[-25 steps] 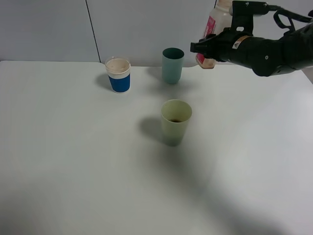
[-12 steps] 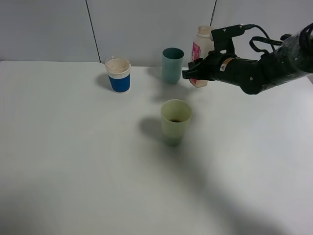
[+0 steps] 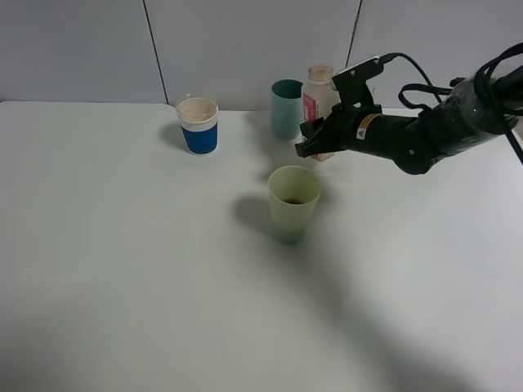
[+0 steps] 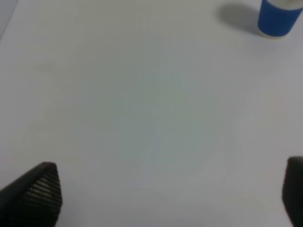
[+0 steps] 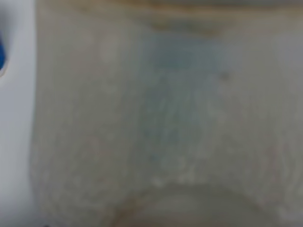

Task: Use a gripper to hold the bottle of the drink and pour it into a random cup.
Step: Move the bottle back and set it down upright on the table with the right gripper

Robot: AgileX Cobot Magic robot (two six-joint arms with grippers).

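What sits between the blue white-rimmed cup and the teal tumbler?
Nothing: only bare white table between blue cup and teal tumbler, seen in the exterior high view.

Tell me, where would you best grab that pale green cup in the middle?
Probably mid-wall on the pale green cup, coming level from the left: it stands upright, widens upward, and holds dark liquid, so no tipping.

A robotics laboratory or test room is suggested, not a home. A plain white table (image 3: 122, 286) is seen, closed along its far edge by a bare grey wall (image 3: 245, 41) built of panels with dark seams. A black robot arm (image 3: 425, 135) is held above the table's far right part. Simple plastic tumblers are set out on it: a blue cup (image 3: 198, 125), a teal cup (image 3: 288, 109) and a pale green cup (image 3: 293, 202).
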